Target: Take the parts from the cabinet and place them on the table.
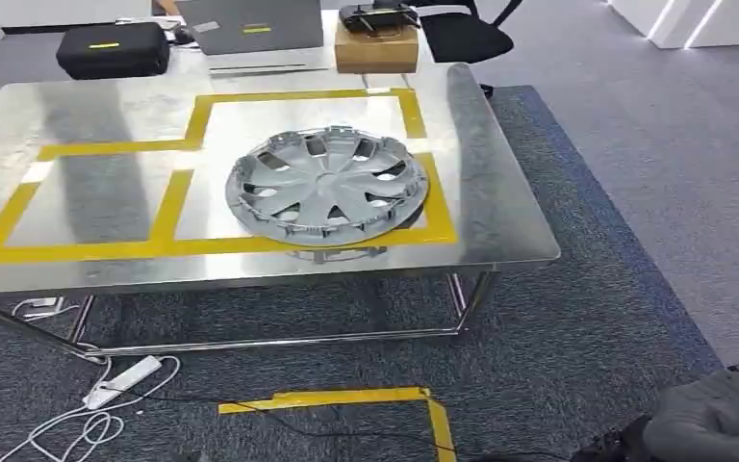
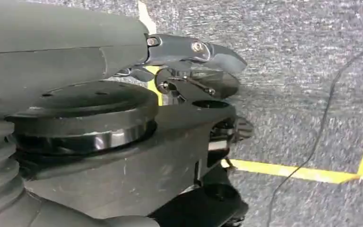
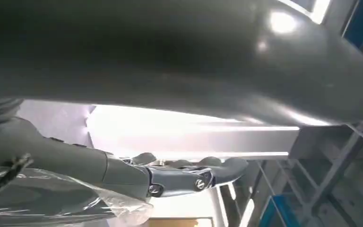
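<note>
- Nearest in the head view, the grey ribbed cover of the right hand (image 1: 722, 419) sits at the lower right corner above rough grey-blue carpet (image 1: 558, 366); its fingers are cut off by the frame edge there.
- The right wrist view adds what the head view lacks: the right hand's thick grey thumb (image 3: 194, 177) lies stretched out straight beneath a broad, smooth, glossy grey curved surface (image 3: 179, 52), with crinkled clear plastic film (image 3: 56, 203) by the wrist; whether the hand is clasping anything I cannot tell.
- The left wrist view looks down on the same coarse carpet, with the left hand (image 2: 189, 71) showing a straight grey thumb and darker fingers near it, nothing visibly between them; whether they are spread or pressed together I cannot tell.
- On the floor lie a yellow tape corner (image 1: 346, 399), a thin black cable (image 1: 279, 416), and a white power strip with looped white cord (image 1: 120, 381).
- Beyond stands a rectangular brushed-steel table on tubular legs (image 1: 500, 212), marked with yellow tape rectangles (image 1: 168, 207).
- The task's thing, a round silver plastic spoked hubcap (image 1: 327, 185), rests on the tabletop inside the right-hand taped rectangle.
- Farthest back are a black fabric case (image 1: 114, 48), a grey laptop-like slab (image 1: 250, 24) and a brown cardboard box (image 1: 375, 48).
</note>
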